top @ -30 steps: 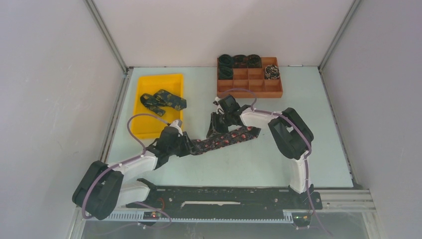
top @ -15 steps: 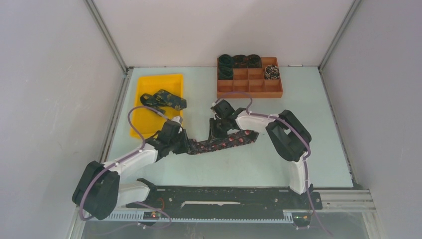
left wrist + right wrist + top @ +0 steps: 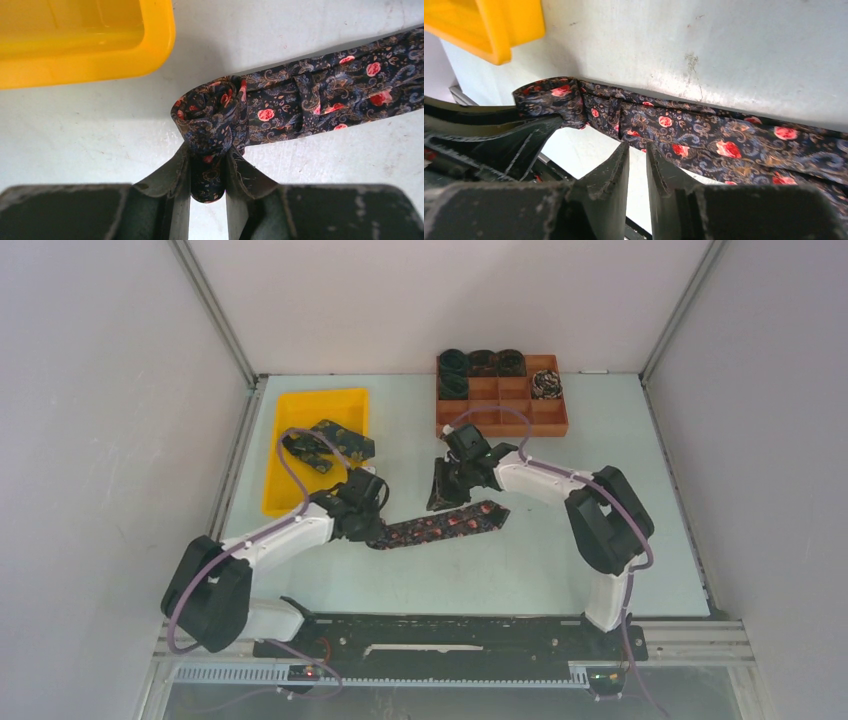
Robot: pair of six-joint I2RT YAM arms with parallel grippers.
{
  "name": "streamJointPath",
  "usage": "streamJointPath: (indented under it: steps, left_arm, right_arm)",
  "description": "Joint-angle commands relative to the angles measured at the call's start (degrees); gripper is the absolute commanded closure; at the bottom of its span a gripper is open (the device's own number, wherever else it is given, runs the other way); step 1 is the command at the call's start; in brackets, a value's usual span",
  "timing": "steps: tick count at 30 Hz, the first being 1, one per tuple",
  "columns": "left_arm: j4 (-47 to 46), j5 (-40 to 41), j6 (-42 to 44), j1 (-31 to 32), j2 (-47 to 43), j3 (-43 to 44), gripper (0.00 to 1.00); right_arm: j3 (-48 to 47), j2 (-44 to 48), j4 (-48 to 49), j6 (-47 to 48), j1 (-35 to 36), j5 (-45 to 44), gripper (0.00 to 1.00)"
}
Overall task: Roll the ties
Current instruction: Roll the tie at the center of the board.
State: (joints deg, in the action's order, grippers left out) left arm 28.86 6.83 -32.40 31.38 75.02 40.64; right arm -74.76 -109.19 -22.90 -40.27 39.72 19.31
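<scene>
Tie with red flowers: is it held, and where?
The left gripper pinches the tie at its rolled end; whether the right gripper holds it cannot be told.

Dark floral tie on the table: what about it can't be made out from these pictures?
1. Dark red-flowered fabric tie: how many turns its coiled end has; left wrist view, the outer wrap and the left gripper clamped on it hide the inside.
2. Right gripper: whether it pinches the tie; right wrist view, its fingertips cover the contact; top view too small.
3. Tie's far end: cut off by the right edge in both wrist views.
</scene>
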Motion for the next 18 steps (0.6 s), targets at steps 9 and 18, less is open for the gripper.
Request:
streamJointPath:
  steps: [9,18]
  left_arm:
    - [18.15,19.17,0.76,8.25,12.77,14.96,0.74]
    - [27.49,26.99,-2.20,13.96,24.18,24.42,0.74]
  right_arm:
    - [4.83,10.14,0.05,1.05,-4.59,-0.95,0.77]
    - [8.68,15.95,-1.15,2.29,-8.95,-0.61,0.77]
